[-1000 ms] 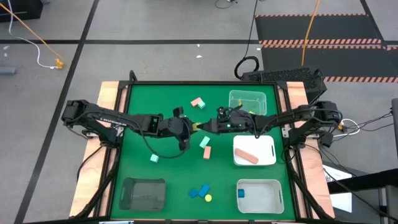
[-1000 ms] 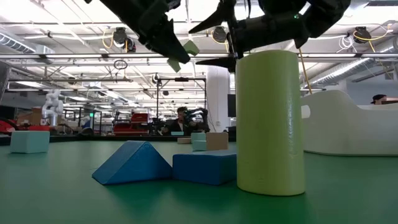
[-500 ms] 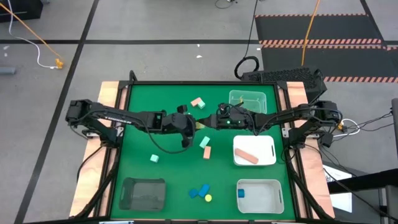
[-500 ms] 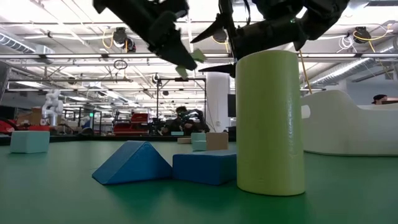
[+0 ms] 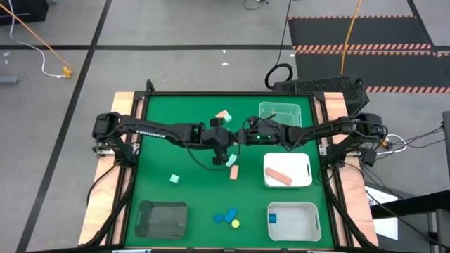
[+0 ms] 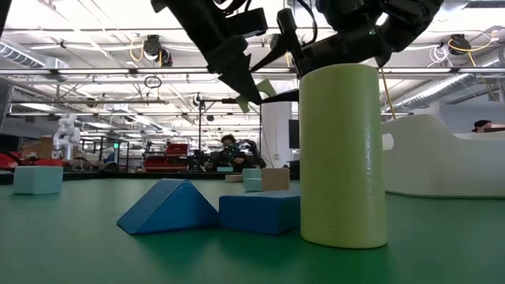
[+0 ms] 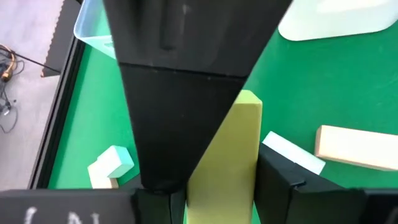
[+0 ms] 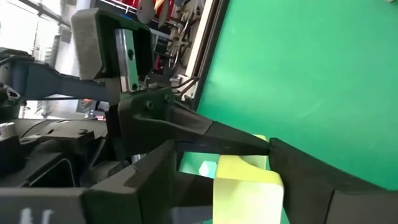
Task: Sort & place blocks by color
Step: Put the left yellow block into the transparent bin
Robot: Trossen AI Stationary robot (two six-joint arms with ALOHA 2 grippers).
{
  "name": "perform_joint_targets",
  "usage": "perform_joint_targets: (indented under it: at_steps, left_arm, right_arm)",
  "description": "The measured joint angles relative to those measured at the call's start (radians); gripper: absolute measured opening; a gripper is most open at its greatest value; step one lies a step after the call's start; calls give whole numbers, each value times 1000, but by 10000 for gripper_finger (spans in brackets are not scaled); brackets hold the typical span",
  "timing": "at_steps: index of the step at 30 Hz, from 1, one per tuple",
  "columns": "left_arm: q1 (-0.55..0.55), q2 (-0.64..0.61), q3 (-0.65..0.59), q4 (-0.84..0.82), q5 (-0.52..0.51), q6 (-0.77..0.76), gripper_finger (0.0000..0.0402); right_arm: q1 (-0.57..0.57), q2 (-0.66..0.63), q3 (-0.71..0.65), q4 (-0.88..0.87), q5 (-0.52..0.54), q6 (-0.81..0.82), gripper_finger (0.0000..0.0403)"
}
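Passing a yellow block (image 7: 227,155) between arms, mid-air above the desk (image 5: 162,158) centre. Left pincer (image 5: 226,138) pinching it tight; right pincer (image 5: 239,138) spread around its free end, closing. Keeping both arms outstretched, level and tip to tip; holding left grip until right bites squarely.

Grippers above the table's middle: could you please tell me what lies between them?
A yellow block, clamped by the left gripper and reaching the right gripper; both wrist views show it.
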Motion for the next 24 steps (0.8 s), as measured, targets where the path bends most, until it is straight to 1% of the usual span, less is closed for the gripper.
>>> perform_joint_targets:
  at_steps: [6, 11, 13, 14, 17, 19, 24]
  left_arm:
    - [4, -2, 0, -3, 1, 2, 132]
    - [1, -8, 1, -9, -1, 1, 132]
    - [3, -9, 3, 4, -25, 3, 132]
    - [5, -13, 5, -4, -8, 5, 132]
    - [1, -17, 5, 7, -19, 8, 132]
    - [3, -19, 5, 4, -21, 11, 132]
    - [-6, -23, 5, 4, 19, -8, 132]
  right_arm:
    - [-2, 1, 2, -14, -23, 1, 205]
    - [-2, 1, 3, -23, -56, 12, 204]
    - [0, 2, 3, -38, -86, 15, 203]
    - [2, 1, 3, -48, -91, 23, 202]
    - [2, -7, 5, -76, -124, 26, 202]
    - [2, -6, 5, -75, -114, 28, 202]
    - [-3, -7, 4, -66, -91, 14, 202]
